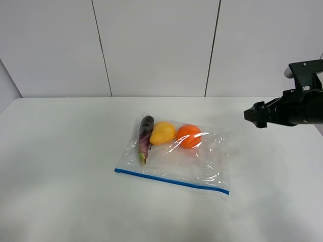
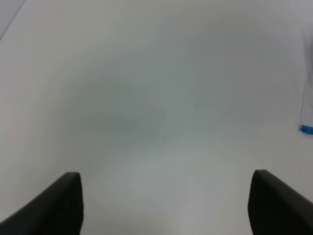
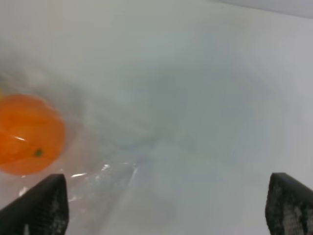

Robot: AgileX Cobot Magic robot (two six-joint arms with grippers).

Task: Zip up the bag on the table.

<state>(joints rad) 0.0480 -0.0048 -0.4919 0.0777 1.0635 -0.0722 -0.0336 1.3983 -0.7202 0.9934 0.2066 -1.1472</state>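
The clear crinkly bag (image 1: pixel 194 161) lies flat in the middle of the white table (image 1: pixel 50 151). Its blue zipper strip (image 1: pixel 171 180) runs along the near edge. Inside are a purple eggplant (image 1: pixel 145 136), a yellow pear (image 1: pixel 162 133) and an orange (image 1: pixel 189 136). My right gripper (image 1: pixel 255 115) hovers to the right of the bag, apart from it. In the right wrist view it (image 3: pixel 166 210) is open and empty, with the orange (image 3: pixel 27 134) and a bag corner (image 3: pixel 105 181) ahead. My left gripper (image 2: pixel 166 208) is open over bare table; a blue strip end (image 2: pixel 306 129) shows at the edge.
A white panelled wall (image 1: pixel 156 45) stands behind the table. The left arm is outside the exterior high view. The right arm's black body (image 1: pixel 303 106) reaches in from the right edge.
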